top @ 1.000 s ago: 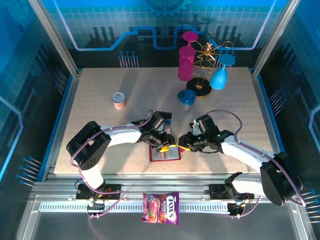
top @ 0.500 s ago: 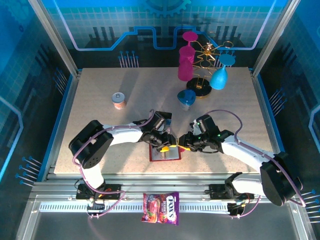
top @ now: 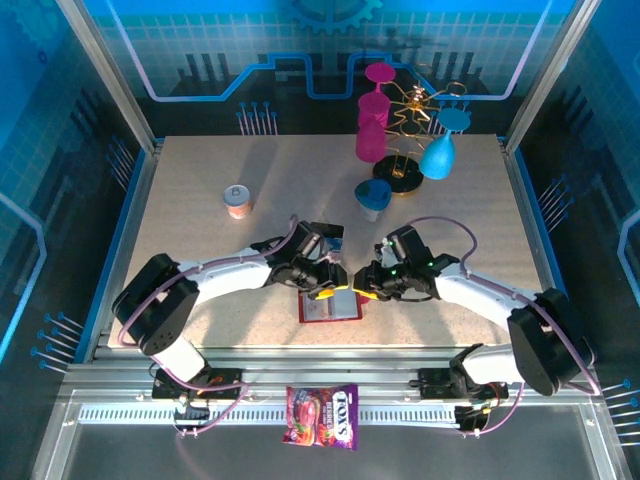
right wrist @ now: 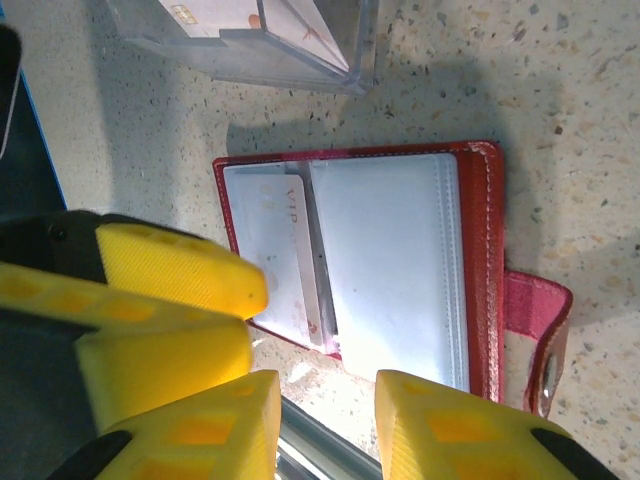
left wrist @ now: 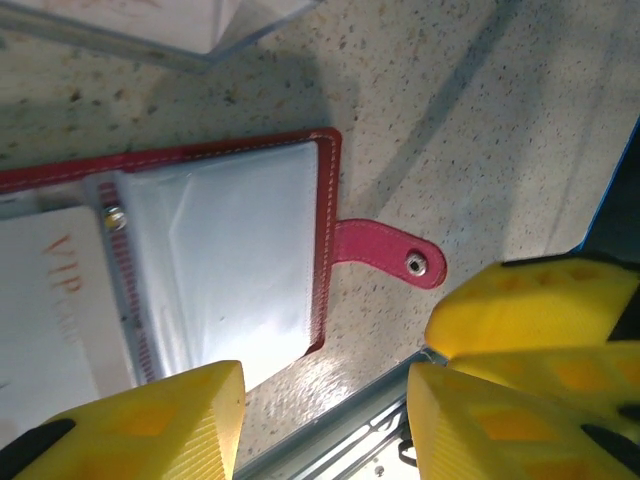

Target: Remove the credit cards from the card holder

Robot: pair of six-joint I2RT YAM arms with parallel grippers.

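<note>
Looking from the front: candy bag (top: 322,415) on the rail, then the card holder (top: 330,306) lying open and flat on the surface (top: 200,240), close to its near edge. Where's the card at? —dex

A pinkish credit card (right wrist: 283,262) marked VIP sits in the pocket away from the tab (right wrist: 535,320). Left tool (left wrist: 325,430) and right tool (right wrist: 325,425) hang over the holder's far edge, tips almost meeting. Both have fingers spread, nothing pinched. A clear tray (right wrist: 250,45) with other cards (right wrist: 195,14) lies just behind. A small can (top: 237,200) and a glass rack (top: 405,175) stand farther back. —pim
</note>
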